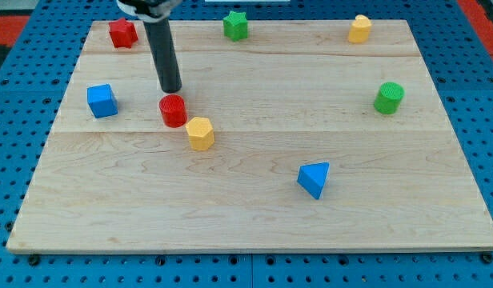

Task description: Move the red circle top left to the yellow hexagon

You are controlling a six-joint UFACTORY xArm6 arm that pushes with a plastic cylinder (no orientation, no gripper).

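The rod comes down from the view's top, and its tip point(171, 89) stands on the wooden board point(254, 208) just above the red circle point(173, 110), very near to it; if they really touch or if a thin gap is left, the picture does not let one decide. The arm has no jaws at all, only this straight rod, so there is nothing to open, close or grip. The red circle lies in the left half of the board, and the yellow hexagon point(200, 133) is directly at its lower right, so close that the two blocks seem to touch or almost touch. In this sense the red circle is already at the top left of the yellow hexagon, and the task looks nearly finished or maybe finished; what could remain, as a judgement, is only a small correction, or to take the tip away without disturbing the pair. A further push from above would probably drive the red circle against the hexagon and shift both. The other blocks are well apart from this place: a blue cube point(102, 101) to the left of the red circle, a red block point(122, 33) of unclear shape near the top left corner, a green star-like block point(235, 25) at the top middle, a second yellow block point(359, 28) at the top right, a green cylinder point(388, 98) at the right side, and a blue triangle point(314, 179) lower, right of the centre.
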